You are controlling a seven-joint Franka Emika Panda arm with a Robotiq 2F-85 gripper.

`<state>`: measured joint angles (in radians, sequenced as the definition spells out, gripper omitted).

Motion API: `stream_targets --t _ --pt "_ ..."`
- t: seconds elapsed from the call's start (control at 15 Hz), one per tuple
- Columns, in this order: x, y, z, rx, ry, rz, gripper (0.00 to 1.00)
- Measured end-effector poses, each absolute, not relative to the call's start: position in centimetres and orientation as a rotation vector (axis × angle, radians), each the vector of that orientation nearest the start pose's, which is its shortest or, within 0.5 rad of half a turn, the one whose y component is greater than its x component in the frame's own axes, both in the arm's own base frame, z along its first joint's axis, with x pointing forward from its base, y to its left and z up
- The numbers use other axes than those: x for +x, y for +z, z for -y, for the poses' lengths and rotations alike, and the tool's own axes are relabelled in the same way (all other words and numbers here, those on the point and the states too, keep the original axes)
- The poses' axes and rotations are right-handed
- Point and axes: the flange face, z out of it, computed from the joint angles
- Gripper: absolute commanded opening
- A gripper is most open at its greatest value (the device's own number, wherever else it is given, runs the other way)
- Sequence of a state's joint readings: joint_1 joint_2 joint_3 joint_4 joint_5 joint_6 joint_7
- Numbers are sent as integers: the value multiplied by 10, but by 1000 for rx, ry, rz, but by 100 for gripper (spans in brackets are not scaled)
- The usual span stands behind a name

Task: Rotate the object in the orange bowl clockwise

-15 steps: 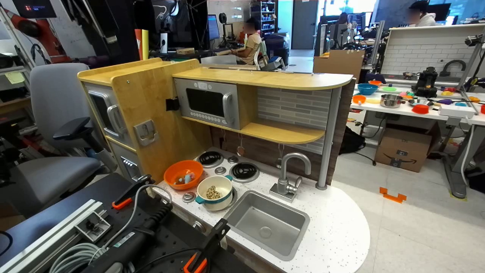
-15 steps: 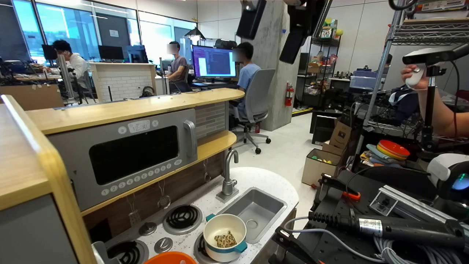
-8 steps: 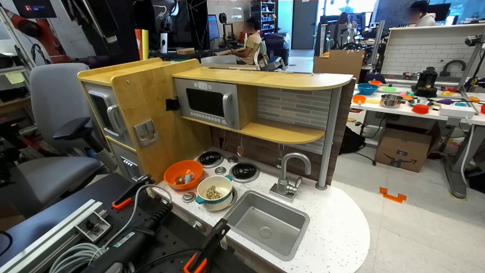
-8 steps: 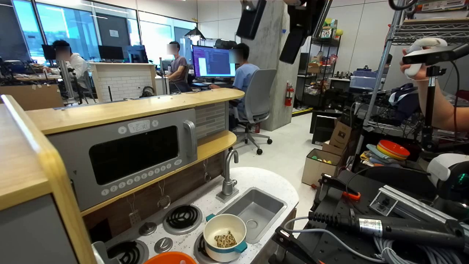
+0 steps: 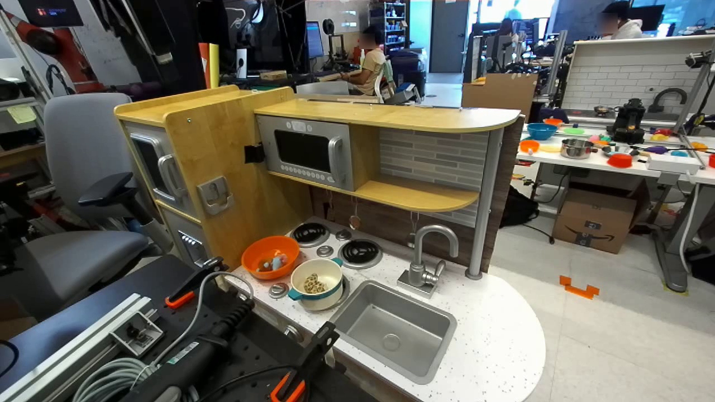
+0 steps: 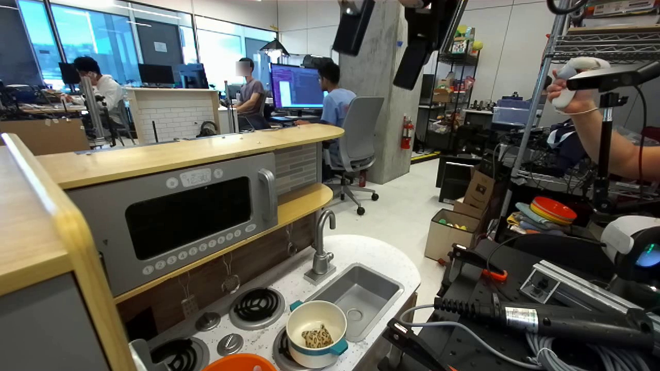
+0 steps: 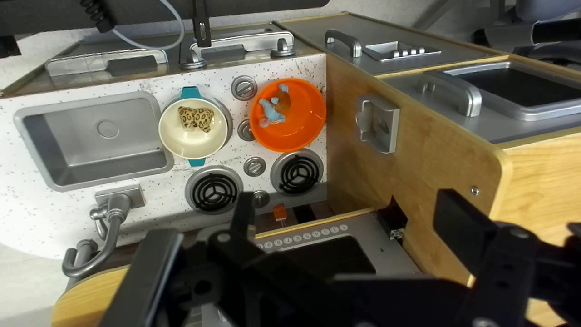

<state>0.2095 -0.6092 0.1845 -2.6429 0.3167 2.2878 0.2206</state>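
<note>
On the speckled white counter [image 5: 497, 329], in an exterior view, the orange bowl [image 5: 265, 247] stands just beside a cream pot [image 5: 330, 270] and contains a blue-and-brown object [image 5: 276, 262]. In an exterior view, the gripper [image 6: 375, 67] hangs at the top edge with its jaws wide apart, while the lower border cuts off the bowl. In the wrist view, the bowl stands between the pot and a wooden panel [image 7: 363, 170], the object off-center toward the pot, which holds a leopard-spotted item [image 7: 195, 119].
</note>
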Motion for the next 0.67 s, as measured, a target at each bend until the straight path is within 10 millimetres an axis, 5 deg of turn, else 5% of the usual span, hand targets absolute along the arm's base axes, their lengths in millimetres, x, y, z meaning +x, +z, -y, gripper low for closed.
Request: stream_targets --t 0.67 --pt "359 448 -155 -2898 -328 -16 100"
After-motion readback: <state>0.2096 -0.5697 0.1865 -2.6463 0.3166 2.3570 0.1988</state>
